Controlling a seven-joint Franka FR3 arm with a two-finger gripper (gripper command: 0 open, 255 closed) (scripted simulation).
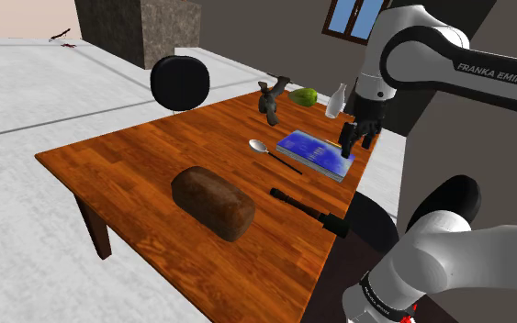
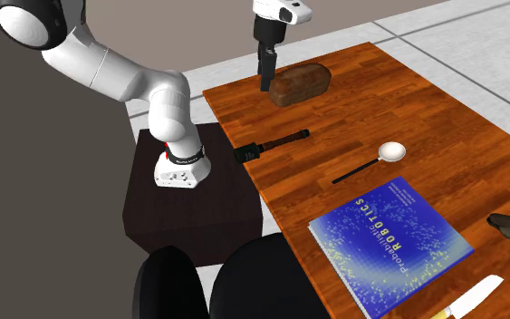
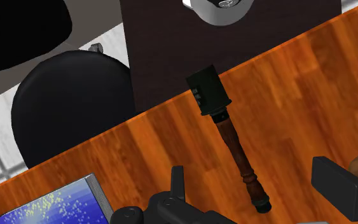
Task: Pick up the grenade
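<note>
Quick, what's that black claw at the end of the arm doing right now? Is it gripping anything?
Gripper: open, jaws standing apart, holding nothing. The grenade lies beneath it, untouched.

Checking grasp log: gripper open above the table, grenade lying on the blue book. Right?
No. The grenade lies on the bare wooden table, apart from the blue book, as the wrist view shows. The gripper is open above the table, as stated.
</note>
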